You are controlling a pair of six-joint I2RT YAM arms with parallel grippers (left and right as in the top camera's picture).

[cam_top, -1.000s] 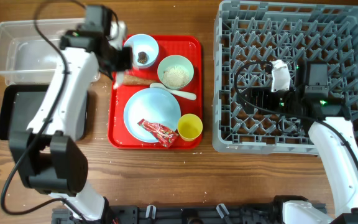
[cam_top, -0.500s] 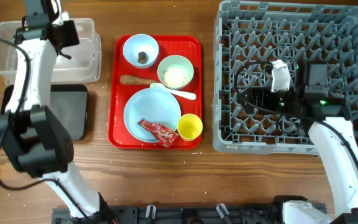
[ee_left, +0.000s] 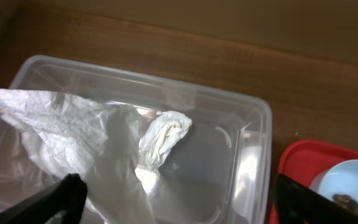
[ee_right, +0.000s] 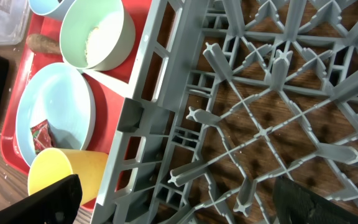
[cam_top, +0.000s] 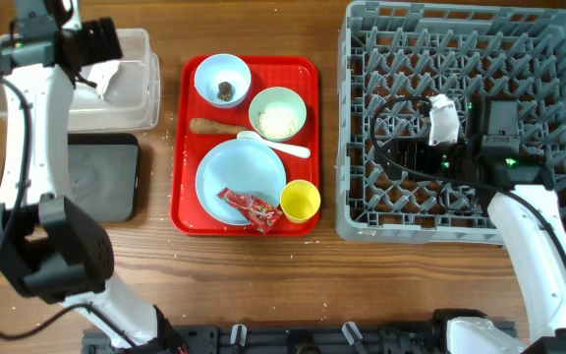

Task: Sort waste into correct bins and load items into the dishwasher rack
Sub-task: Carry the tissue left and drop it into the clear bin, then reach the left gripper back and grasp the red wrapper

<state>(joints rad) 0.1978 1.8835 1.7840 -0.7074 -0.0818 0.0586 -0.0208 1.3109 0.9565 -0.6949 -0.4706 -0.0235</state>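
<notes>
White crumpled napkin [ee_left: 98, 137] sits inside the clear tub [ee_left: 263, 109], at ten o'clock on the counter [cam_top: 263, 285]. Over it hangs the left end effector [ee_left: 176, 186], fingers spread wide and pinching nothing. At the tub's six o'clock is the black tray [cam_top: 101, 182]. At three o'clock, the right end effector [ee_right: 176, 183] is likewise spread wide above the dishwasher rack [ee_right: 132, 115]. Plate [cam_top: 249, 167] and yellow cup [cam_top: 300, 201] sit on the red tray [cam_top: 183, 211].

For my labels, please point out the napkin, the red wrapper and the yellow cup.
napkin [ee_left: 86, 137], left wrist view, middle of the sheet.
red wrapper [cam_top: 251, 208], overhead view, its centre.
yellow cup [cam_top: 300, 201], overhead view, its inside.
</notes>
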